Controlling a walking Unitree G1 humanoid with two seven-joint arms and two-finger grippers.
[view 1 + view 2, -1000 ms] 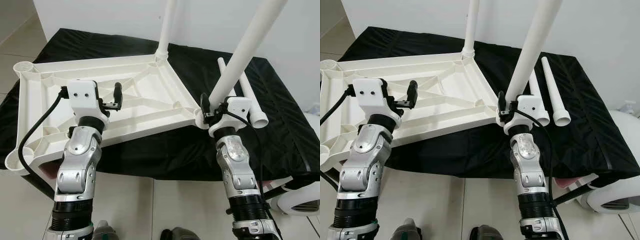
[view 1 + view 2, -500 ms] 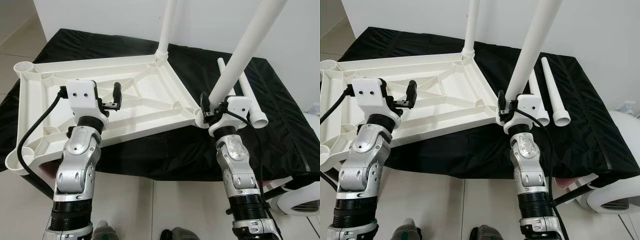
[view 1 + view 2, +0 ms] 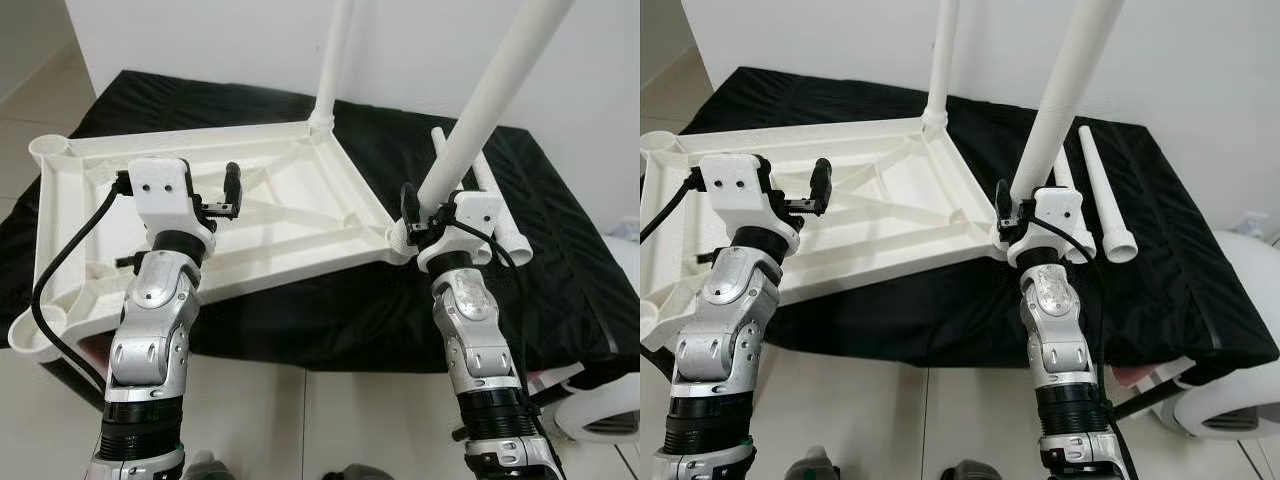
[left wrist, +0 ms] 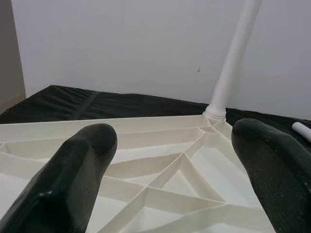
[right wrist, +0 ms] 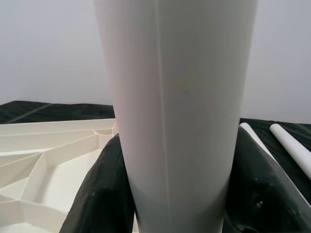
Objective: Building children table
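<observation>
A white plastic tabletop (image 3: pixel 300 235) lies upside down on a black cloth (image 3: pixel 560 260). One white leg (image 3: pixel 335 60) stands upright in its far corner socket. At the near right corner my right gripper (image 3: pixel 420 215) is shut on a second white leg (image 3: pixel 480 110), which leans up and to the right; the right wrist view has this leg (image 5: pixel 175 111) between the black fingers (image 5: pixel 104 189). My left gripper (image 3: pixel 232 190) hovers open over the ribbed underside, nothing between its fingers (image 4: pixel 77 179).
Two loose white legs (image 3: pixel 1102 200) lie on the cloth to the right of the tabletop. The cloth's front edge drops to a tiled floor (image 3: pixel 330 420). A white rounded object (image 3: pixel 600 420) sits low on the right, and a white wall (image 3: pixel 200 35) stands behind.
The whole picture has shifted a little, so the camera has moved. Both grippers have moved a little forward relative to the tabletop, and the right one still holds the leg.
</observation>
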